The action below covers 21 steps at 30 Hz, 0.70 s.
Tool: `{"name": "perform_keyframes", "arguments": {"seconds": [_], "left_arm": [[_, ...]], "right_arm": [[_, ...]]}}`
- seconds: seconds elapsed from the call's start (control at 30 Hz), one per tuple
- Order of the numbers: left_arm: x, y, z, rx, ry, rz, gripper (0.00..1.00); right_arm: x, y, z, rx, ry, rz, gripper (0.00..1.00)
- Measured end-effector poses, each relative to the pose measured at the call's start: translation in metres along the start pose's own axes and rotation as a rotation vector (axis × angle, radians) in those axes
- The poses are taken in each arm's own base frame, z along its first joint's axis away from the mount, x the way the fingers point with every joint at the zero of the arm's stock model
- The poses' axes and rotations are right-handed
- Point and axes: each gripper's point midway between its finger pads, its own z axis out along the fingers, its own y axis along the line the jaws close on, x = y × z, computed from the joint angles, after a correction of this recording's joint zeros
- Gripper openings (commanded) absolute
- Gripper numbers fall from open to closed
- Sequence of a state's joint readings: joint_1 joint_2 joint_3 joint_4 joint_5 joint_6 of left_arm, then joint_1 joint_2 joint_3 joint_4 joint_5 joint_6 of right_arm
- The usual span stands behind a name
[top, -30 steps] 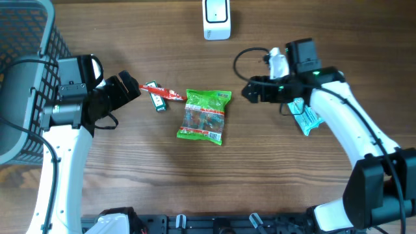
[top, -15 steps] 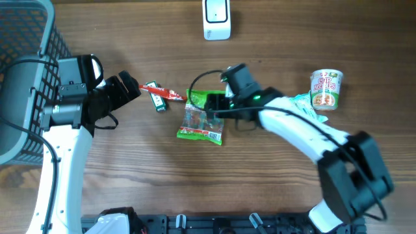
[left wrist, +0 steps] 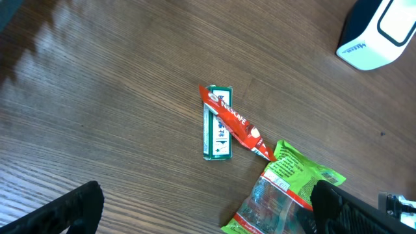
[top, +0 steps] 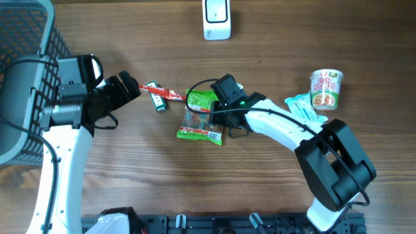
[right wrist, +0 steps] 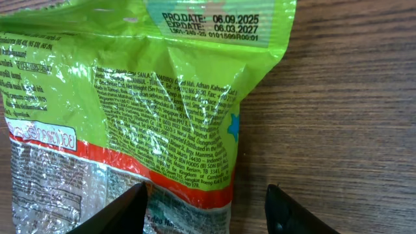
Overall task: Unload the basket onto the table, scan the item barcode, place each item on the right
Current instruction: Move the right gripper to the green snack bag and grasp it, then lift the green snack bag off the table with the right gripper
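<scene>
The green snack bag (top: 198,125) lies flat mid-table with its printed back up, and its date stamp and small print fill the right wrist view (right wrist: 162,84). My right gripper (top: 216,108) hovers low over the bag's upper right part. It is open (right wrist: 205,211): one finger is above the bag and the other above bare wood, with the bag's edge between them and no contact visible. My left gripper (top: 127,88) rests open at the left and holds nothing (left wrist: 208,214). The white scanner (top: 216,19) stands at the far edge, and also shows in the left wrist view (left wrist: 377,32).
A red sachet (top: 166,92) lies across a small green-and-white packet (top: 156,99) left of the bag. A noodle cup (top: 326,89) and a teal packet (top: 301,107) sit at the right. A dark wire basket (top: 26,58) fills the far left corner.
My right arm swung left from beside the teal packet to above the green bag, uncovering the noodle cup. The left arm stayed still.
</scene>
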<state>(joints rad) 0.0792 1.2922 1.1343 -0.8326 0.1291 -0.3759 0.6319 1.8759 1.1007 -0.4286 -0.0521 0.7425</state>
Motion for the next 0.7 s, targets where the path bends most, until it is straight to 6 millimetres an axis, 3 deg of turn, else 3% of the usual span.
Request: {"name": "perform_keyframes", "arguments": {"seconds": [0.2, 0.27, 0.33, 0.37, 0.57, 0.7], "left_arm": [[0.0, 0.0, 0.0, 0.0, 0.0, 0.0, 1.0], [0.0, 0.0, 0.0, 0.0, 0.0, 0.0, 1.0], [0.0, 0.0, 0.0, 0.0, 0.0, 0.0, 1.0], [0.0, 0.0, 0.0, 0.0, 0.0, 0.0, 1.0], [0.0, 0.0, 0.0, 0.0, 0.0, 0.0, 1.0], [0.0, 0.0, 0.0, 0.0, 0.0, 0.0, 1.0]], "right_arm": [[0.002, 0.014, 0.004, -0.032, -0.013, -0.014, 0.64], [0.002, 0.023, 0.008, -0.054, -0.03, -0.028, 0.62], [0.001, 0.032, 0.011, -0.077, -0.045, -0.04, 0.17], [0.0, 0.036, 0.013, -0.084, -0.05, -0.048, 0.04], [-0.001, 0.037, 0.015, -0.094, -0.028, -0.074, 0.04], [-0.004, 0.012, -0.01, -0.047, -0.002, -0.058, 0.04]]}}
